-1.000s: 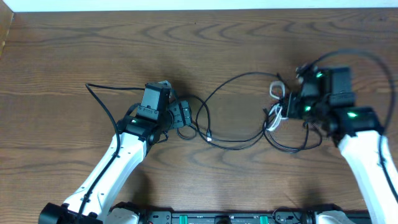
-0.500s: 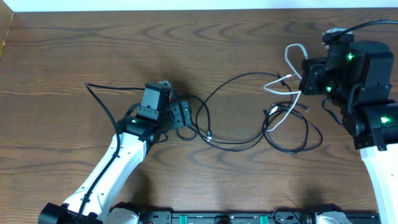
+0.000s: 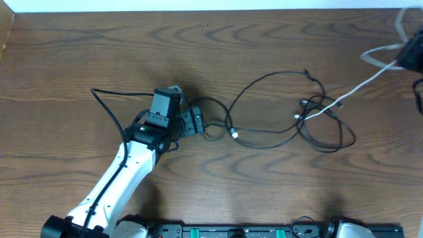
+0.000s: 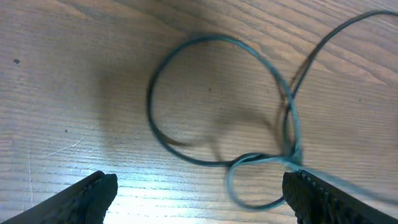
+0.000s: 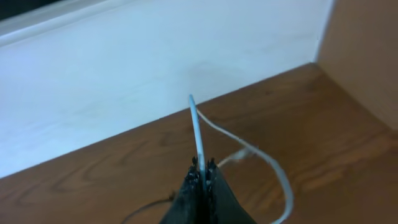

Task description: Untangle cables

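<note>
- Rightward since the earlier frame, we draw the thin white cable from the thin black cable loops, right gripper clenched on it.
- Our left gripper hangs released; next, we judge, it should pin those loops.

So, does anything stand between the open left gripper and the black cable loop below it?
Nothing visible does. The black cable loop lies on the table right below the open left gripper. The white cable is far off to the right, pinched in the right gripper.

no legible text, no labels, no numbers
</note>
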Robot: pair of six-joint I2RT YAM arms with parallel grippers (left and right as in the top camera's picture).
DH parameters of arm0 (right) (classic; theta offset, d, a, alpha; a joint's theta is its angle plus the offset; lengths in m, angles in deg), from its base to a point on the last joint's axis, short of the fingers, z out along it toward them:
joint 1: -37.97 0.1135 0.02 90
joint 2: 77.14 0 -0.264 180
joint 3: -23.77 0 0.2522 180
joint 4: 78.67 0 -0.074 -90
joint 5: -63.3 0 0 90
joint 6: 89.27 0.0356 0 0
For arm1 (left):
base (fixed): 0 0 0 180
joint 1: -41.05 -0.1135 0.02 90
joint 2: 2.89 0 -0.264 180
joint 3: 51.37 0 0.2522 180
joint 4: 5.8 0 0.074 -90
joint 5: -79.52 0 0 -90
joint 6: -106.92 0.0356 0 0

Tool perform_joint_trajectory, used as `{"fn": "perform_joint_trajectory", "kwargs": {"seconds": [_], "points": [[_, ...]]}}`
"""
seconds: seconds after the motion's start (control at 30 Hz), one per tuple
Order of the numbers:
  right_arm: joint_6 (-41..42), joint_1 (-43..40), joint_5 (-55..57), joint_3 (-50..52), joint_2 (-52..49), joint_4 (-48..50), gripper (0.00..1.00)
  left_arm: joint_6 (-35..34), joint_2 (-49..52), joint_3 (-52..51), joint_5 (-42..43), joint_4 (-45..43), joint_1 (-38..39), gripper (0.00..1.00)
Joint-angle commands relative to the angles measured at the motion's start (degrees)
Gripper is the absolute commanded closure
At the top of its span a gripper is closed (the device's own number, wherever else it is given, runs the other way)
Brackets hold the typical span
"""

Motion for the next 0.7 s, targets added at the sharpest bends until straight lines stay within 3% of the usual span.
{"fn": "perform_joint_trajectory", "kwargs": {"seconds": [0.0, 0.4, 0.53, 0.67], "points": [[0.3, -3.0, -2.4, -1.1, -3.3, -1.2, 0.99, -0.1, 0.3, -0.3, -0.7, 0.0, -0.3, 0.09], [-7.8, -3.1, -45.9, -1.1, -7.7, -20.0, 0.99, -0.1, 0.3, -0.3, -0.7, 0.0, -0.3, 0.09], [-11.6, -3.1, -62.6, -1.2, -7.1, -18.6, 0.99, -0.1, 0.3, -0.3, -0.7, 0.0, -0.3, 0.09], [-7.0, -3.1, -70.6, -1.7, -6.7, -8.7, 0.99, -0.1, 0.3, -0.3, -0.7, 0.0, -0.3, 0.09]]}}
